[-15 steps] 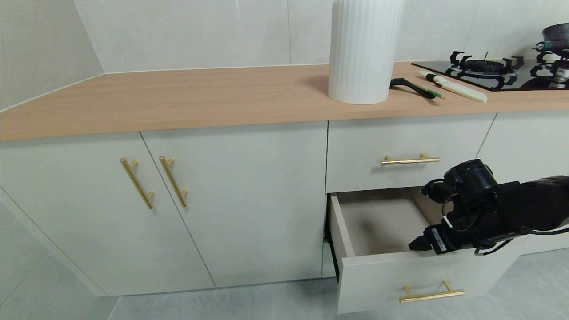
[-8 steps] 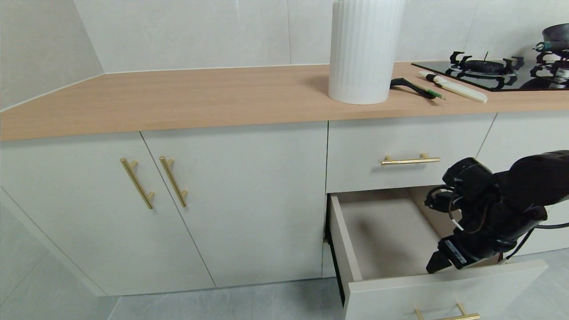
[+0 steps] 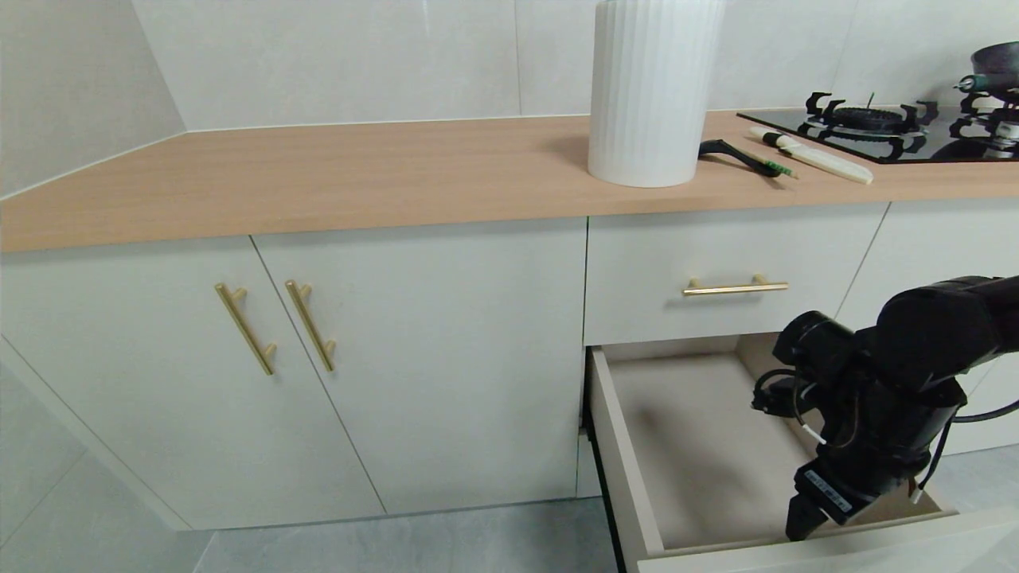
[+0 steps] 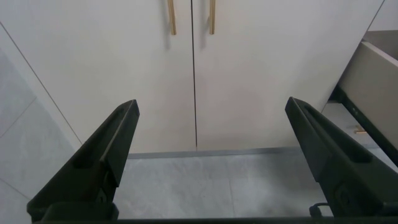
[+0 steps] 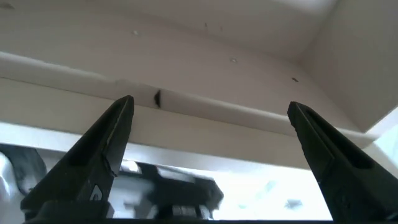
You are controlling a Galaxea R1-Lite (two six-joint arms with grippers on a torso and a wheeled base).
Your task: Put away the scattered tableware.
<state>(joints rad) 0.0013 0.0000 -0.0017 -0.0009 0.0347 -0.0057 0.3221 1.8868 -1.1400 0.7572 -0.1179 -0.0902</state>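
Head view: the pale knife on the counter is judged light, stiff and slippery, best pinched at its handle, while the right gripper is spread wide and empty.

On the tabletop, a vase stands near the front edge, right of the middle. Just beside it toward the right end lie a utensil and a knife, then the gas hob (a pot sits on it). Below, cupboard doors stand left of two drawers. The upper drawer is closed above the lower drawer, which is pulled out with the right pincer inside it by the front panel.
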